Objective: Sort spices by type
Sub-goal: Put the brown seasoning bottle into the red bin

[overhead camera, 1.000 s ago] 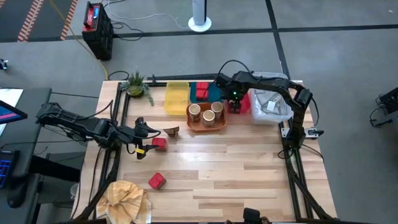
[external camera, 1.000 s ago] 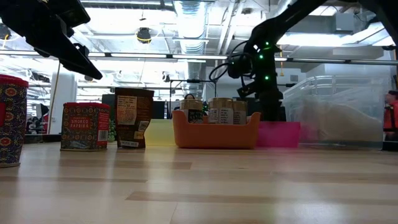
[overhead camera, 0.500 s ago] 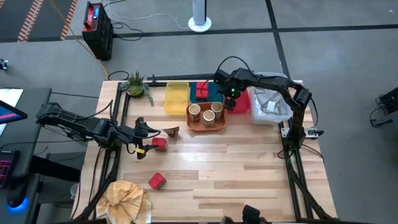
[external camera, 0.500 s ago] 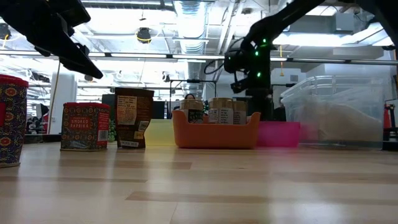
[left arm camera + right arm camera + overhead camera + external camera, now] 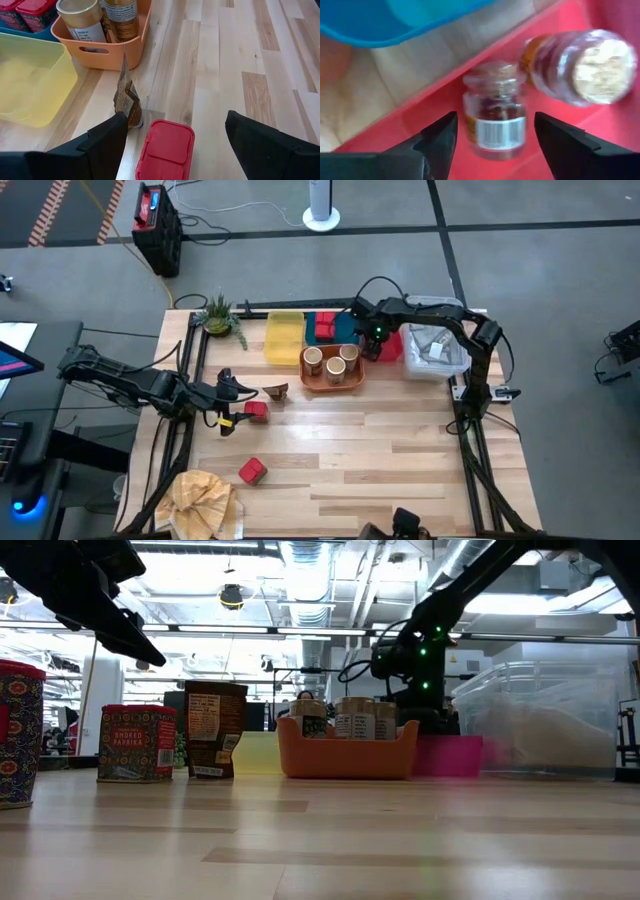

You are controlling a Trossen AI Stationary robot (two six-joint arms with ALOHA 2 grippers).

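Grippers stand well apart on the table. The right gripper [image 5: 372, 343] hangs over the red tray [image 5: 391, 348] at the back, its fingers [image 5: 440, 137] spread with nothing between them; just ahead of them a small glass shaker [image 5: 495, 110] stands upright in that tray, and a second corked shaker [image 5: 580, 65] lies tilted right beside it. The blue tray [image 5: 343, 328] borders the red one and holds two red tins [image 5: 322, 326]. In front of it the orange tray [image 5: 345, 377] carries three tan round jars [image 5: 333, 361]. The yellow tray [image 5: 284, 337] sits to the left of the blue one.

The left gripper [image 5: 228, 402] waits raised near the table's left side, fingers [image 5: 105, 145] parted and gripping nothing. Between them, a red tin [image 5: 166, 156] stands on the wood, and the dark brown packet [image 5: 127, 97] stands upright just beyond it, near the orange tray. Another red tin [image 5: 252, 471] rests farther forward on the table, close to the tan cloth [image 5: 204, 502] at the front left corner. A clear plastic bin [image 5: 437, 351] sits beside the red tray
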